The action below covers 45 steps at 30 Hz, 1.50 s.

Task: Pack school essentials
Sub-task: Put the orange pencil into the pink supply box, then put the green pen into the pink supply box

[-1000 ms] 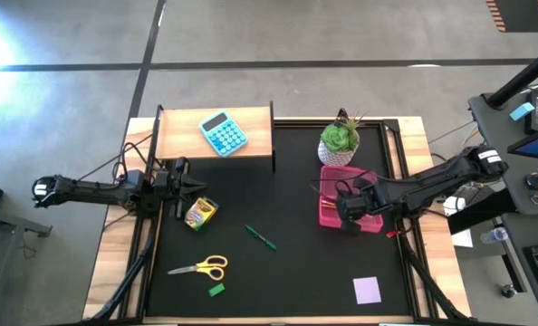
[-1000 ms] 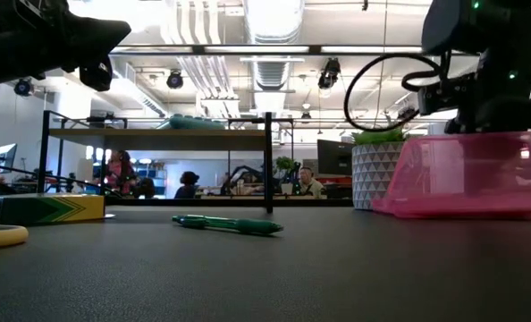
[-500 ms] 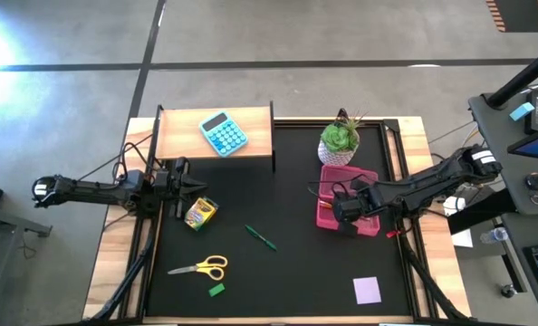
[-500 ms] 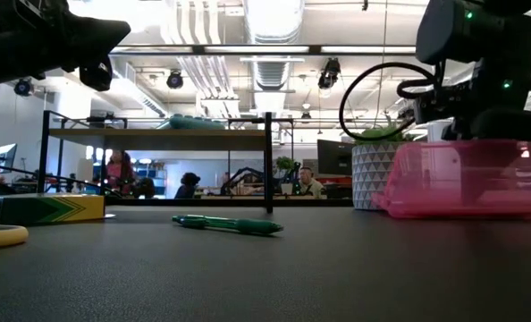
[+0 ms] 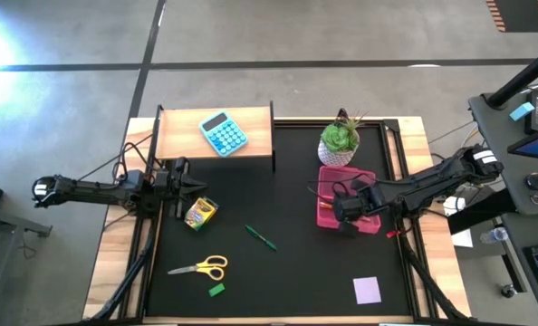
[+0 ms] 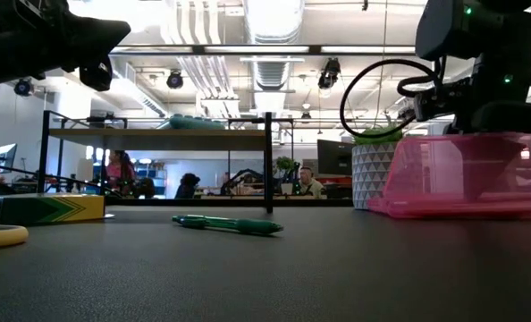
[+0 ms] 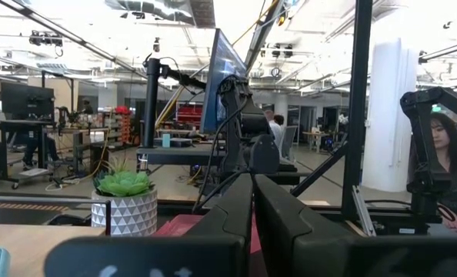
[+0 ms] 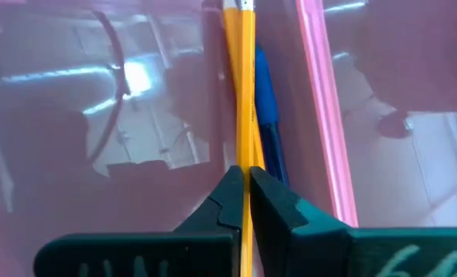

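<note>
Right gripper (image 8: 245, 185) sat inside the pink case (image 5: 325, 215), fingers clamped on the orange pencil (image 8: 241, 85) beside a blue pen (image 8: 265, 100); left gripper (image 5: 189, 187) waited closed and empty near the crayon box (image 5: 199, 213).

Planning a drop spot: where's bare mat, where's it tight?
Free: mat centre between pen and pink bin; front strip between eraser and notepad. Tight: right back, plant against the bin with right gripper over it; left, crayon box by left gripper.

2 dark arms with black cables; each pincer (image 8: 244, 196) has 2 angular fingers.
</note>
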{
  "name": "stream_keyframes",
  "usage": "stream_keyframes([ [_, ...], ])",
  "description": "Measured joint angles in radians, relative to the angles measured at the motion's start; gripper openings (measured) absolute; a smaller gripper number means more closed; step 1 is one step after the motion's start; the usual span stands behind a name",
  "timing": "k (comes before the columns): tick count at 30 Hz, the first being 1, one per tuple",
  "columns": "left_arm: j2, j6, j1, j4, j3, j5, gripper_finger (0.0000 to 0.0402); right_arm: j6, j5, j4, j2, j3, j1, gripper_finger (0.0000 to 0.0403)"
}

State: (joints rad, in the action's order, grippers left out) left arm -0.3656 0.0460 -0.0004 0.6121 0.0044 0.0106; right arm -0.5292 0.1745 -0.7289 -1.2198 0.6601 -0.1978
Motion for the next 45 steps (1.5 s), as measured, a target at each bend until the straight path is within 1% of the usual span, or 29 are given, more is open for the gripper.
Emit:
stream_keyframes([
  [6,0.0,0.0,0.0,0.0,0.0,0.0,0.0,-0.005,0.0,-0.026,0.0,0.001,0.0,0.0009],
  [10,-0.001,0.0,0.0,0.0,0.0,0.0,0.0,-0.036,-0.003,-0.026,0.0,0.017,0.0,0.0009],
  [13,0.0,0.0,0.0,0.0,0.0,0.0,0.0,-0.029,-0.018,-0.025,0.0,0.037,0.0,0.0016],
  [18,-0.001,0.0,0.0,0.0,0.0,0.0,0.0,0.007,-0.018,-0.025,0.0,0.069,0.0,0.0039],
  [23,0.0,0.0,0.0,0.0,0.0,0.0,0.0,0.007,-0.018,-0.033,0.0,0.097,0.0,0.0078],
  [26,-0.001,0.0,0.0,0.0,0.0,0.0,0.0,0.007,-0.017,-0.068,0.0,0.118,0.0,0.01],
  [29,-0.003,0.0,0.0,0.0,0.0,0.0,0.0,0.006,-0.017,-0.119,0.0,0.171,0.0,0.011],
  [33,-0.006,0.0,0.0,0.0,0.0,0.0,0.0,0.031,-0.006,-0.13,0.0,0.28,0.0,0.0107],
  [36,-0.005,0.0,0.0,0.0,0.0,0.0,0.0,0.112,0.031,-0.079,0.0,0.367,0.0,0.0097],
  [39,-0.005,0.0,0.0,0.0,0.0,0.0,0.0,0.197,0.033,0.065,-0.002,0.423,0.0,0.0086],
  [41,-0.007,0.0,0.0,0.0,0.0,0.0,0.0,0.239,-0.009,0.18,-0.007,0.441,0.0,0.008],
  [43,-0.007,0.0,0.0,0.0,0.0,0.0,0.0,0.263,-0.096,0.281,-0.02,0.458,0.0,0.0077],
  [45,-0.007,0.0,0.0,0.0,0.0,0.0,0.0,0.28,-0.153,0.324,-0.046,0.477,0.0,0.0076],
])
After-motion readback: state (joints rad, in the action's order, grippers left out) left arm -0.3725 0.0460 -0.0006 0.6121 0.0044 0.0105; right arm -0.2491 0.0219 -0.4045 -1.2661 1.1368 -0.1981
